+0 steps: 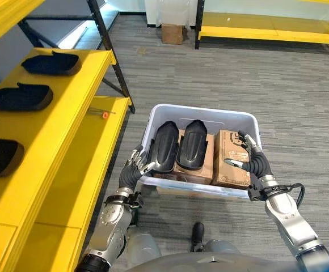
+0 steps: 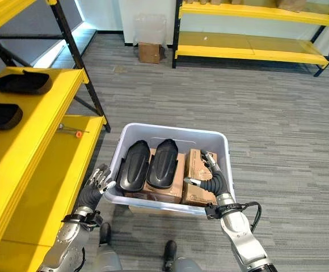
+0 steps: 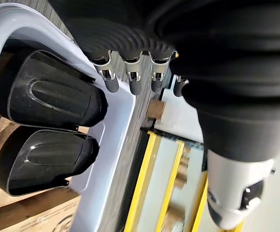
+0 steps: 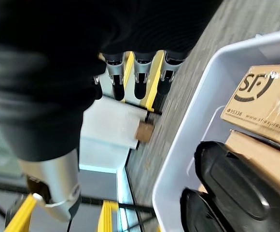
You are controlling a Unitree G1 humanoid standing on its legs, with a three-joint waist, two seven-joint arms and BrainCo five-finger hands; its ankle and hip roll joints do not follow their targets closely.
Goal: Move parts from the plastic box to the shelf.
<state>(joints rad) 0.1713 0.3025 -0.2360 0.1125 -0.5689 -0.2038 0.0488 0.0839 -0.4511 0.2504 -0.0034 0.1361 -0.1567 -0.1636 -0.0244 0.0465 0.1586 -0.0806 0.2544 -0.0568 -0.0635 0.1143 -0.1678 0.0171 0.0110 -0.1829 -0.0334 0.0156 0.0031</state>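
Two glossy black moulded parts point(image 1: 178, 145) lie side by side on cardboard in my pale plastic box point(image 1: 239, 118). My left robot hand point(image 1: 135, 168) and right robot hand point(image 1: 253, 158) flank it, fingers spread.

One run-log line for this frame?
left hand: open at box's left wall | right hand: open over right side | plastic box: two black parts on cardboard | shelf: three parts

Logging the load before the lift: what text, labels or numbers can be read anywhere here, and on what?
Cardboard box beside the right hand: dark logo letters and a small line of print on its top, partly cut off; not quoted.
Same box in the eye views: print too small to read.
Black parts, plastic box, shelf: no text seen.
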